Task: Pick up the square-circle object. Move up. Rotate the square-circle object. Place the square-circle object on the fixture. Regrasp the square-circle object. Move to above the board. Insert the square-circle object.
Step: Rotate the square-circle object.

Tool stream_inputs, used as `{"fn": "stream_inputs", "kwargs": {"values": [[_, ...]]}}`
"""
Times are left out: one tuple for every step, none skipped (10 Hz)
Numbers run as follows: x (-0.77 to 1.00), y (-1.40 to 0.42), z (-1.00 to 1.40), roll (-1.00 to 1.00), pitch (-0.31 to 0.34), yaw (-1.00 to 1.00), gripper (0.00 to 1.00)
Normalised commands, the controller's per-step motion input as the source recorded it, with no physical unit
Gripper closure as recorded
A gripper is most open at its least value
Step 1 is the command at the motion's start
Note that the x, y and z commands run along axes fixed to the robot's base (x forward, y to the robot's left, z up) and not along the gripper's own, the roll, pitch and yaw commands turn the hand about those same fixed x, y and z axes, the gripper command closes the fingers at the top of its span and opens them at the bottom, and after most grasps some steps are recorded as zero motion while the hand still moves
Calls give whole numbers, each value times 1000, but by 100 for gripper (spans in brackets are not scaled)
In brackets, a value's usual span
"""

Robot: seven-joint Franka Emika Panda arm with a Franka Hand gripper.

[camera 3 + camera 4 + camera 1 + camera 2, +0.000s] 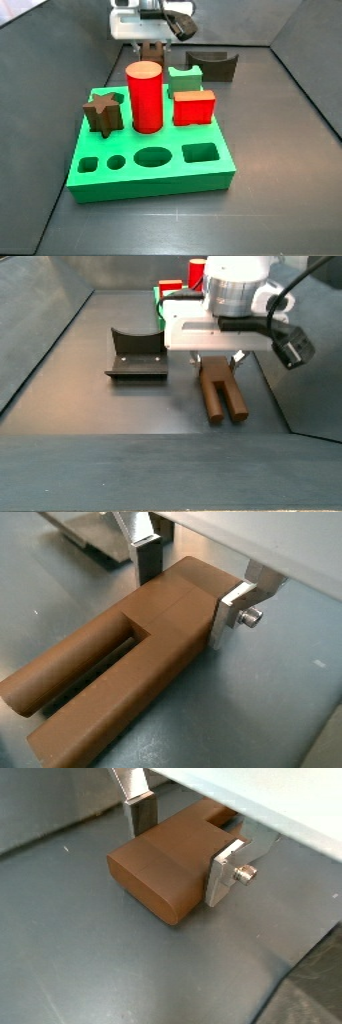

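The square-circle object (pixel 140 647) is a brown piece with a blocky head and two long legs, one round and one square. It lies flat on the grey floor in both wrist views (pixel 160 873). My gripper (pixel 187 607) is down over the head, one finger against each side, shut on it. From a side view the gripper (pixel 219 362) stands over the near end of the object (pixel 223 394). The dark fixture (pixel 136 356) stands just beside it. The green board (pixel 147 170) lies in front of the gripper (pixel 154 45), and the object (pixel 155 50) partly hides behind the pieces.
On the board stand a tall red cylinder (pixel 144 95), a red block (pixel 195 108), a brown star peg (pixel 103 112) and a green notched block (pixel 183 78). Dark walls close in the floor on both sides.
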Motion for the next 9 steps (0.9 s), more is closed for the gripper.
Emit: {"fn": "stream_inputs", "kwargs": {"values": [[27,12,-171,-158,-105,18,100],[0,0,0,0,0,0,0],[0,0,1000,0,0,0,0],[-2,0,1000,0,4,0,0],[-17,2,1000,7,41,-3,0],[-15,3,1000,14,51,-5,0],[-15,5,1000,28,76,-9,0],[-18,5,1000,43,84,-10,0],[-25,7,1000,66,87,-10,0]]}}
